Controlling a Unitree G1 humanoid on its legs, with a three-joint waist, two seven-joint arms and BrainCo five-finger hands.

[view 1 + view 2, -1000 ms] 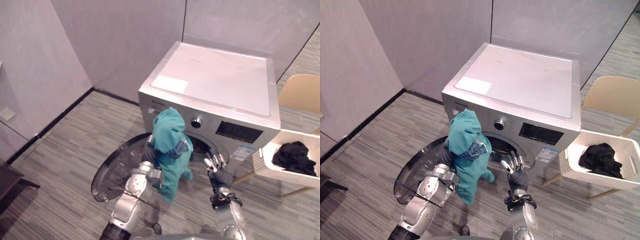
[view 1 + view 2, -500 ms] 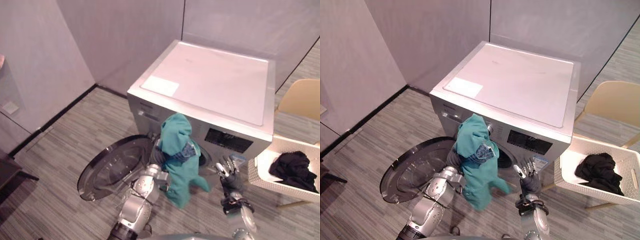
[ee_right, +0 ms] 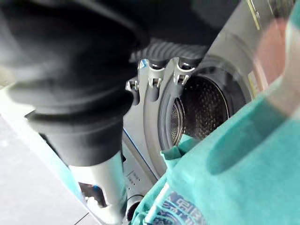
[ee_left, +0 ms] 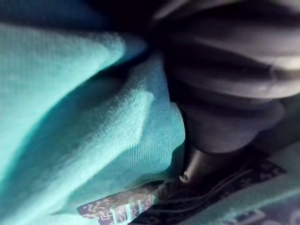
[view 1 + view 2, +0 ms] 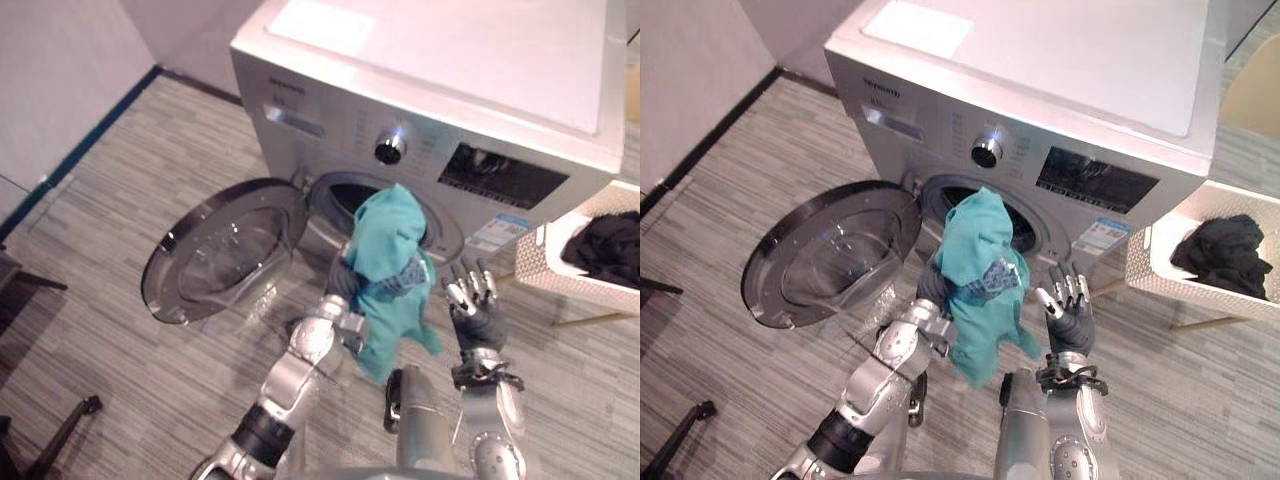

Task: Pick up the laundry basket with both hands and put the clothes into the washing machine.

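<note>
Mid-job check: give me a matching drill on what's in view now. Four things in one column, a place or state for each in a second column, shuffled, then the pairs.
Things:
1. teal garment
2. washer door
3. black clothes
4. right hand

Places or states:
A. swung open, on the robot's left of the drum opening
B. lying in the white basket
C. open, fingers straight, holding nothing
D. draped over the left hand, in front of the drum opening

Pairs: 1-D, 2-A, 3-B, 4-C
</note>
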